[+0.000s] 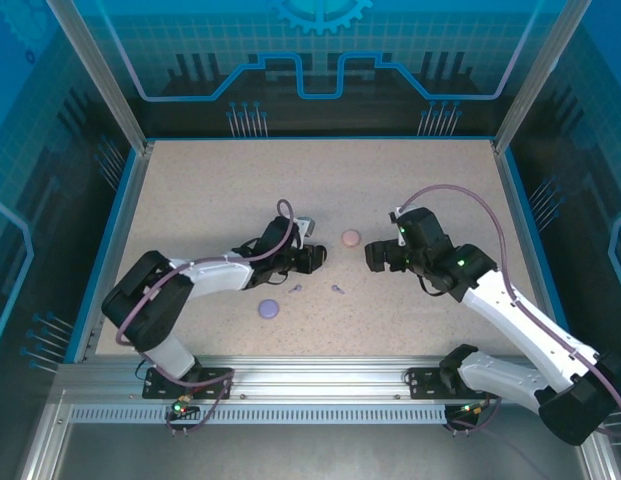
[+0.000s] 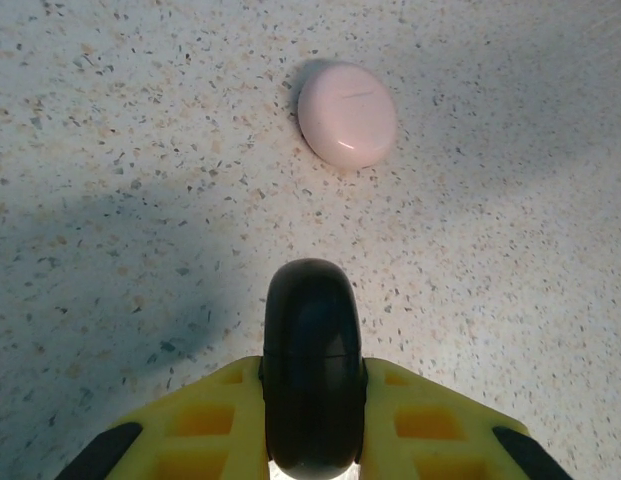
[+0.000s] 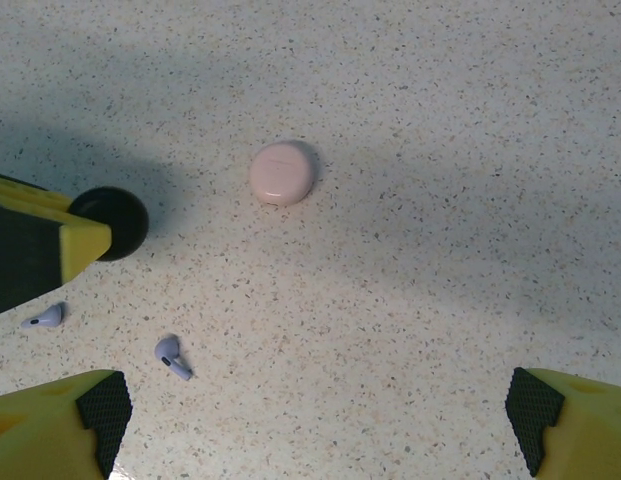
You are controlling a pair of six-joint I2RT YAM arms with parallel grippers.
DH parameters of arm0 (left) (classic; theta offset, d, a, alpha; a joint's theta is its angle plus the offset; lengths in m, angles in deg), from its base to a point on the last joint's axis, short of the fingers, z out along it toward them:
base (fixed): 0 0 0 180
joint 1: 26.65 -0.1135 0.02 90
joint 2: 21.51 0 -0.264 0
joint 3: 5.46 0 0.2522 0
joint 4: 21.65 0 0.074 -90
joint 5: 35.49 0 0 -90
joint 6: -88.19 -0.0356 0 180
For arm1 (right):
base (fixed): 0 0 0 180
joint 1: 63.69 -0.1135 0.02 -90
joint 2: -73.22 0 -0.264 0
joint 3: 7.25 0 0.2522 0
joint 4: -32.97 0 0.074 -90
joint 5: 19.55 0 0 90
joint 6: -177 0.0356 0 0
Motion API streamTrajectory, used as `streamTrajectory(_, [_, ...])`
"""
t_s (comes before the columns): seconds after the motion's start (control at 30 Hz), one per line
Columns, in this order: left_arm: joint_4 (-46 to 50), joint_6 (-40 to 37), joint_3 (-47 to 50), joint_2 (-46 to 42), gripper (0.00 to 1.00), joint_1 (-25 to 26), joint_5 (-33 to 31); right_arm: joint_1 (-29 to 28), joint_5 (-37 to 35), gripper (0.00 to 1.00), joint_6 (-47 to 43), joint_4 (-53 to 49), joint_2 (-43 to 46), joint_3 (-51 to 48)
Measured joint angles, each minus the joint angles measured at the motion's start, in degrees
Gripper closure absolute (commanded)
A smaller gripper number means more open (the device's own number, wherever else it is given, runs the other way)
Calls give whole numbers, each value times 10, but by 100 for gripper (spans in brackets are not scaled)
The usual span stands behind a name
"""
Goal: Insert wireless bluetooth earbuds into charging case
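While the right gripper (image 3: 318,415) is spread wide, apparently readied for a lavender earbud (image 3: 172,357), a black case (image 2: 312,340) is clenched edgewise in the left gripper (image 2: 312,405), near the pink case (image 2: 347,114).

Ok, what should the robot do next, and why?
Probably bring the right tool across to the black case and help open it. The left tool grips that case, which looks closed, and the right tool is open and empty.

White-and-black arms (image 1: 215,272), purple cables (image 1: 287,213), yellow tool fingers (image 3: 40,425) — black pads (image 3: 102,420)
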Motion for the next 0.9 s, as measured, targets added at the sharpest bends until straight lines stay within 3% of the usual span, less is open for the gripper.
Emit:
streamTrajectory(0.17, [13,17,-40,48,98,-1,9,0,0,0,0,0,14,-8])
streamTrajectory(0.3, [13,31,-50,76,90,-4,16,0,0,0,0,0,15,-8])
streamTrajectory(0.63, [12,49,-50,88,56,-16,22,0,1,0,0,0,15,-8])
streamTrajectory(0.9, [17,42,-4,40,49,-38,15,2,15,0,-5,-20,8,10])
